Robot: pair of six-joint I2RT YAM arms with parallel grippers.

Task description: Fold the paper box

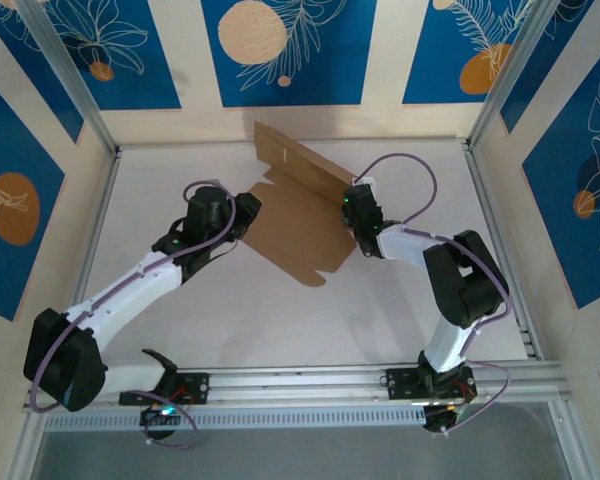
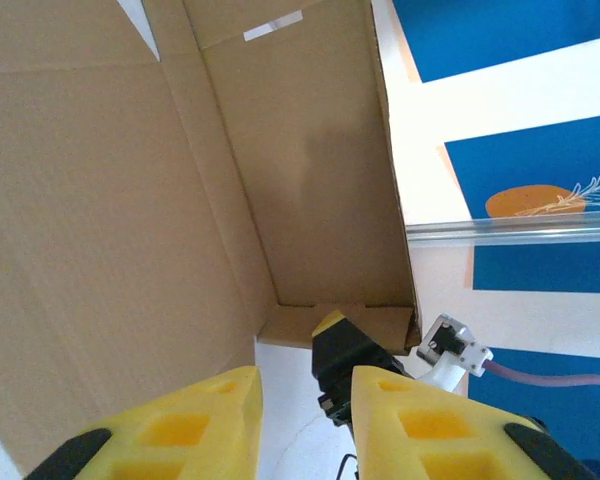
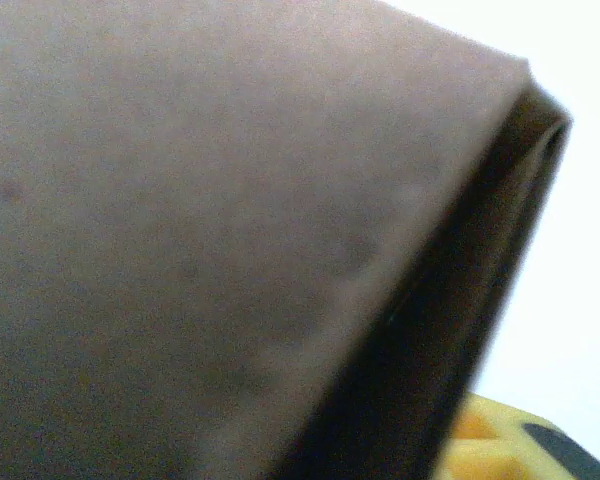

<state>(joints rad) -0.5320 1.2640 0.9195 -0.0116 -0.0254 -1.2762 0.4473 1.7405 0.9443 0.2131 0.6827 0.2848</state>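
— Where is the paper box (image 1: 300,225)?
— Toward the far side of the white surface (image 1: 230,310), between the two hands. It is plain brown cardboard, partly folded. A broad panel lies flat, and a long panel along its far right side stands up from a crease.
— And the left hand (image 1: 245,207)?
— It is at the box's left edge, though I can't tell if it is touching, just beside it or above it. In its wrist view the yellow fingers (image 2: 205,425) stand apart with nothing between them. Cardboard rises to their left and ahead.
— The right hand (image 1: 349,211)?
— It is close against the right end of the raised panel. Its wrist view is blurred: brown cardboard up close, with a dark folded edge running down to one yellow finger (image 3: 480,450) in the corner. I cannot tell whether that hand is clamped on the panel or apart.
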